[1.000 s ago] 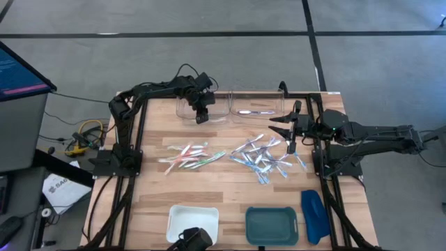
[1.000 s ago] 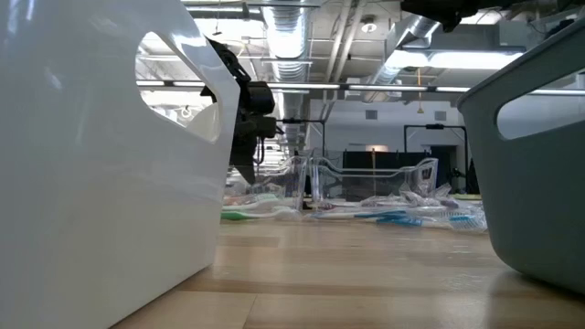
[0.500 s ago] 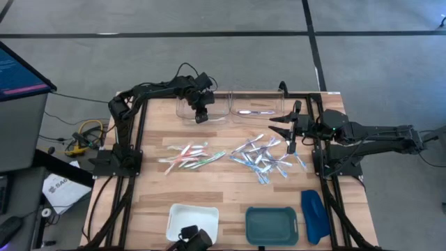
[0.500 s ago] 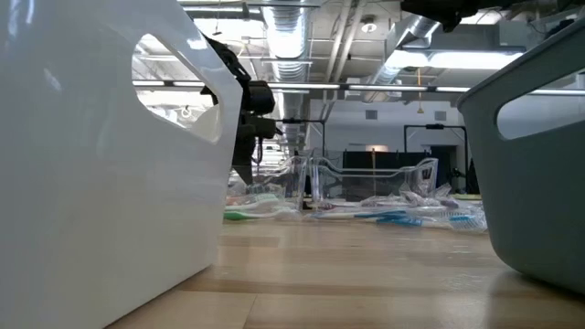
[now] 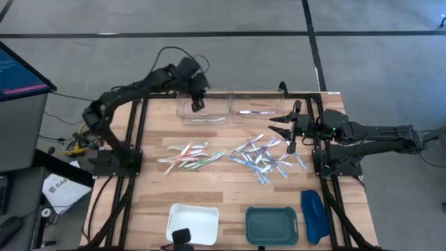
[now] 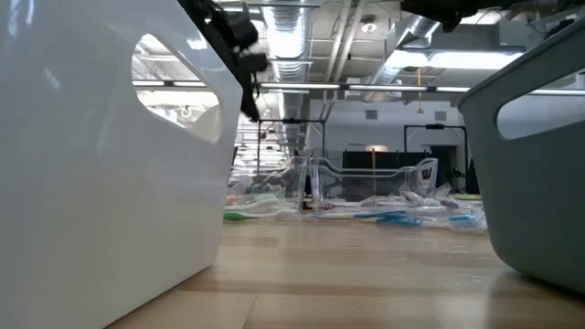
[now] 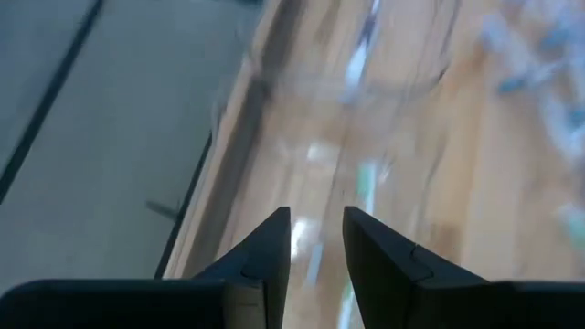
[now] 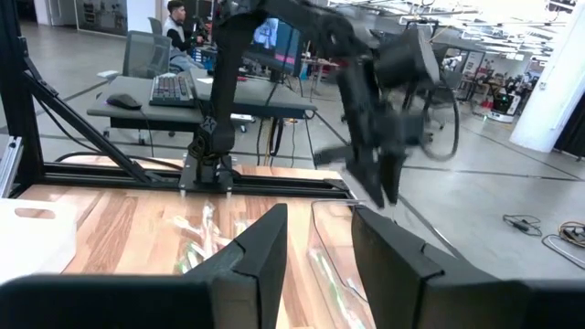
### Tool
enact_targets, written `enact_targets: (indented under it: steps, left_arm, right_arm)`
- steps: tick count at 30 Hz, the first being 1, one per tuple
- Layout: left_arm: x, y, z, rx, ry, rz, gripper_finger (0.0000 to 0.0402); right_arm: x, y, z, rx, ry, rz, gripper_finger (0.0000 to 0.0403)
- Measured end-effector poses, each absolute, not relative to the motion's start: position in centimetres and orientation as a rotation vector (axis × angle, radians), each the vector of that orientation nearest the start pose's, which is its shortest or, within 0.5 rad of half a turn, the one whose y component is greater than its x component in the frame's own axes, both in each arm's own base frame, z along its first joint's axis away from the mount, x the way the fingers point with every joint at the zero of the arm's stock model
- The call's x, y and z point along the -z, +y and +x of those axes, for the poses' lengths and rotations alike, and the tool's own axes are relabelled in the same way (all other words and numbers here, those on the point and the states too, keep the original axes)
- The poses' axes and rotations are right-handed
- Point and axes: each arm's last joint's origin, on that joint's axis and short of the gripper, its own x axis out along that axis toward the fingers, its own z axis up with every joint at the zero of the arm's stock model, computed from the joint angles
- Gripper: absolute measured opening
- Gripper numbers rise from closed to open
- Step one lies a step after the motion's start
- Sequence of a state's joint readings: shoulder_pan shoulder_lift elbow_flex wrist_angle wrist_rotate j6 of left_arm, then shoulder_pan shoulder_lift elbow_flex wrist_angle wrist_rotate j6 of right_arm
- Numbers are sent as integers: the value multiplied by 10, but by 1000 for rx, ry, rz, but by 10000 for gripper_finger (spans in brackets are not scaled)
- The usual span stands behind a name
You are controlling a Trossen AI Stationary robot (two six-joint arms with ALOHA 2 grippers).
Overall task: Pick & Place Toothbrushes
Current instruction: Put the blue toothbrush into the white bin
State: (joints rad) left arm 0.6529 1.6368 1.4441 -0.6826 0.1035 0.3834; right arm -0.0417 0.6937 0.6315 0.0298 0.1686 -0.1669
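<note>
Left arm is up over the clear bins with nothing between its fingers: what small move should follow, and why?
Probably swing the left gripper back toward the pink-and-green toothbrush pile and lower it. Its fingers are parted and empty above the left clear bin, and many toothbrushes lie unsorted on the table.

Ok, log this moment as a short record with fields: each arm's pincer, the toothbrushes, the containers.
left pincer: raised above the left clear plastic bin, fingers slightly apart, nothing between them
right pincer: hovering over the blue and clear-wrapped toothbrush pile, fingers apart, empty
pink, green and white toothbrush pile: on the wooden table, left of centre
right clear plastic bin: one toothbrush inside
near edge: white tray, teal tray
</note>
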Motion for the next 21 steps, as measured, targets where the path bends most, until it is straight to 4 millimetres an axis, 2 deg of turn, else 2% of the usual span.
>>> enact_targets:
  steps: [4,8,17,21]
  left_arm:
    - [-326,198,276,-305,797,-3,96]
    - [-338,183,276,-273,747,1,97]
    - [-338,151,300,-180,717,10,97]
    - [-337,127,313,-107,703,32,97]
  right_arm:
    - [-314,-12,161,207,50,-168,118]
    - [-314,-12,161,207,50,-168,118]
    - [-314,-12,161,207,50,-167,118]
    - [-314,-12,161,207,50,-167,118]
